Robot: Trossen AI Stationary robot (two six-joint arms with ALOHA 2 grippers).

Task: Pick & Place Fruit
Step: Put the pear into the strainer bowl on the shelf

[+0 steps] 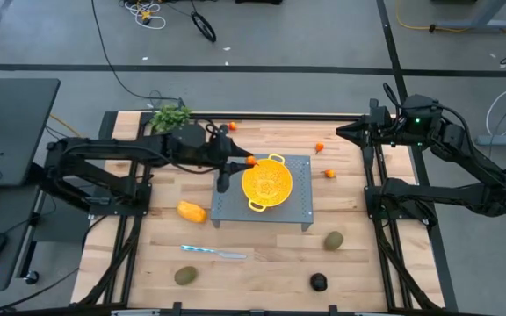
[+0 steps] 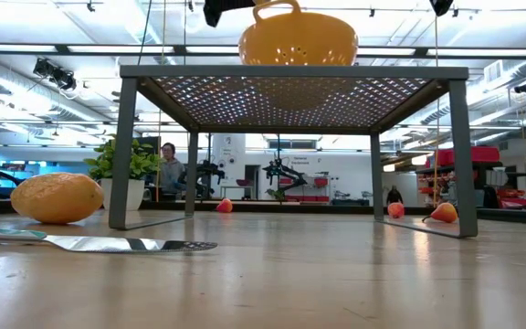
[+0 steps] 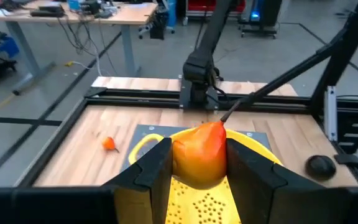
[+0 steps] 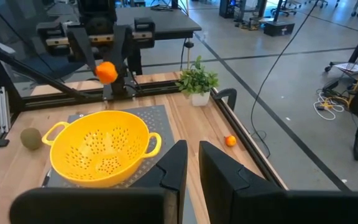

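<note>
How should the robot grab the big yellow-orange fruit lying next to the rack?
Probably from straight above, with the fingers closing across the narrow middle of the yellow-orange fruit. It lies on its side on the bare table, long and rounded, so the short way across likely fits between the fingers best. The rack stands close on one side.

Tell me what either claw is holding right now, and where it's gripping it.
The left claw holds a small orange-red fruit by its sides, above the yellow colander. The right claw holds nothing.
</note>
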